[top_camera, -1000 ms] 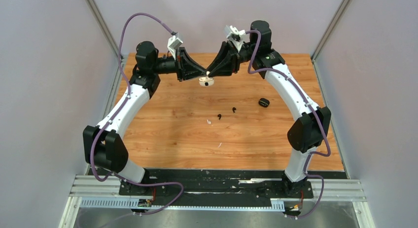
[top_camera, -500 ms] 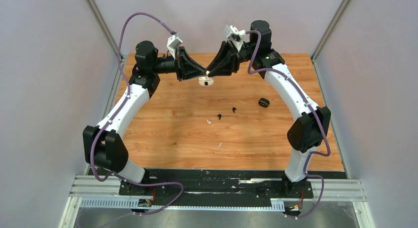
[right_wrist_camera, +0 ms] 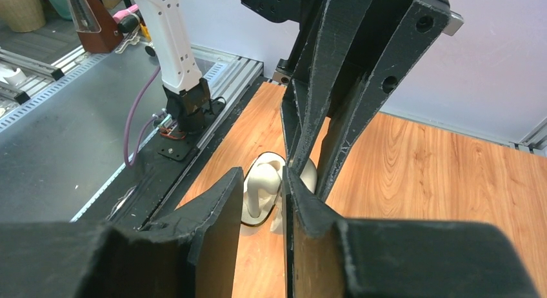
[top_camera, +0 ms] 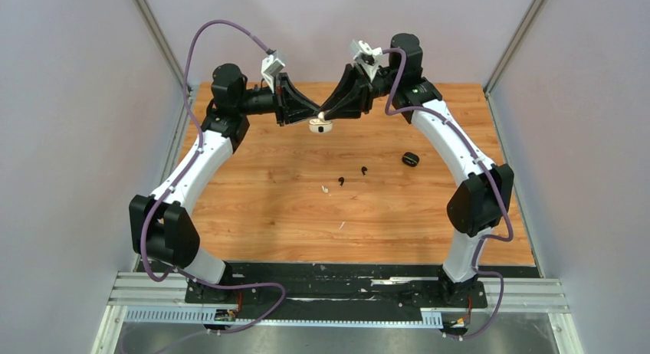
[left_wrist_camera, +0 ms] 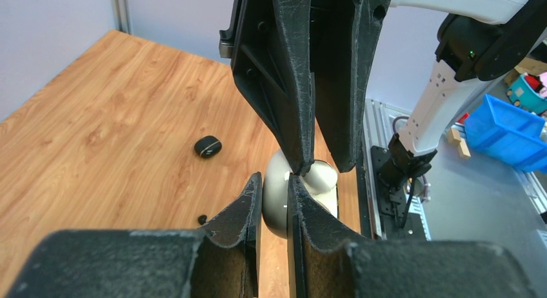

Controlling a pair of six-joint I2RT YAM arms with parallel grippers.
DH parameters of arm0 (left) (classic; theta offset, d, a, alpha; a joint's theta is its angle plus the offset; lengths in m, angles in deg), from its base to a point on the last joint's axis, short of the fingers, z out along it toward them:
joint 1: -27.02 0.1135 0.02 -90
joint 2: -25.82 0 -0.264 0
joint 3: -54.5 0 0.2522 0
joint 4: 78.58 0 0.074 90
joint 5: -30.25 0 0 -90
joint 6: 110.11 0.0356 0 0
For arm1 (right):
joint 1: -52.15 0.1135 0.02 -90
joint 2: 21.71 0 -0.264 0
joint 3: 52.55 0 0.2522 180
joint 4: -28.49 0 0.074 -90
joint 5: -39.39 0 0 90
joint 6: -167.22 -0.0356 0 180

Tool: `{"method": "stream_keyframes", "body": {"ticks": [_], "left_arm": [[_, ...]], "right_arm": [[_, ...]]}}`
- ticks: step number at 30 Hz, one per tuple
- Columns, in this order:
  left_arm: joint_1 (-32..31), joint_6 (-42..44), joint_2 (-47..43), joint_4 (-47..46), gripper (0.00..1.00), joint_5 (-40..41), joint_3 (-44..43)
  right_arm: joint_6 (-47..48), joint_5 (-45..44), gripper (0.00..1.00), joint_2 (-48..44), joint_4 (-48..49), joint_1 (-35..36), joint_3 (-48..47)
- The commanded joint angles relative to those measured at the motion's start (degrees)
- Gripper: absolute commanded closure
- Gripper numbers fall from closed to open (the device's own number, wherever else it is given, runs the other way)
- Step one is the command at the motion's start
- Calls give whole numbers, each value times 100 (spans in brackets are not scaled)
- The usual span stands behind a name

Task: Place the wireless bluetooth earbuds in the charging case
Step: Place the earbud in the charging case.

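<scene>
A white charging case [top_camera: 320, 126] hangs open in the air over the back middle of the table. My left gripper [top_camera: 315, 113] is shut on its raised lid [left_wrist_camera: 274, 204]. Facing it, my right gripper [right_wrist_camera: 263, 175] stands a little open around a white earbud [right_wrist_camera: 263, 189] that sits upright in the case's tray [right_wrist_camera: 255, 217], a thin gap on each side. The right gripper's fingers [left_wrist_camera: 303, 159] come down just behind the lid in the left wrist view. Loose on the wood lie two black earbuds [top_camera: 341, 181] [top_camera: 363, 170] and a second white earbud [top_camera: 325, 189].
A black charging case [top_camera: 409, 158] lies shut to the right of the loose earbuds, also in the left wrist view [left_wrist_camera: 208, 146]. A pale sliver of scrap [top_camera: 342, 225] lies nearer the front. Grey walls close in the table on both sides and at the back.
The right gripper's jaws have parted a little around the white earbud in the case. Both arms and the case stay almost where they were.
</scene>
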Motion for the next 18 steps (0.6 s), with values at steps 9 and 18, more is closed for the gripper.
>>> {"method": "stream_keyframes", "body": {"ticks": [9,18], "left_arm": [[17,150,-434,-618,100,74,-239],[17,348,-457,-269,100,107,-181]], "right_arm": [[-68,900,74,-79,-55,-17,280],[-51,755,73,-51,-30,-6,169]]}}
